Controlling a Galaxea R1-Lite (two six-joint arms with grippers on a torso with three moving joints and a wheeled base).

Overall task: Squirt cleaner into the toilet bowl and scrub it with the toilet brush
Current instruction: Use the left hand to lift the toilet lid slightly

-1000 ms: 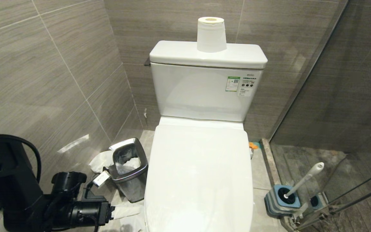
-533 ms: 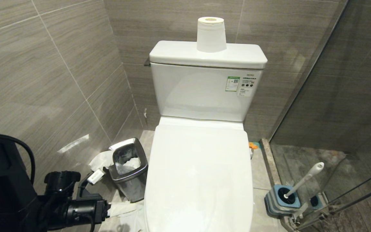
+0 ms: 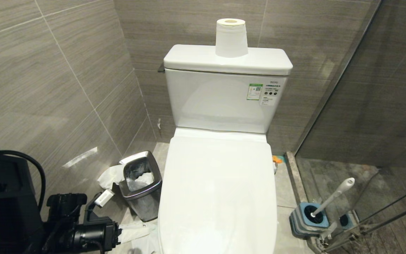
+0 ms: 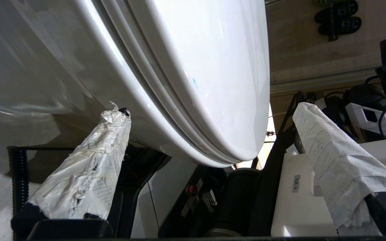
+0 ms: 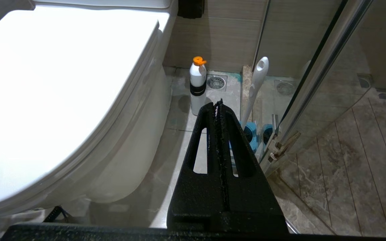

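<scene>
Your left gripper (image 4: 209,134) sits low at the toilet's left front corner, its fingers spread either side of the front edge of the closed lid (image 3: 217,190). Behind it, against the wall, stands the waste bin (image 3: 141,183), with crumpled paper inside it. Across the toilet from your tool, the toilet brush (image 3: 333,195) leans in its holder (image 3: 308,220) on the floor beside the glass door (image 3: 382,116). The tank (image 3: 220,102) stands behind the lid, a paper roll (image 3: 231,38) on top. Past your right gripper (image 5: 218,103) a bottle (image 5: 198,85) stands on the floor, between toilet and brush.
</scene>
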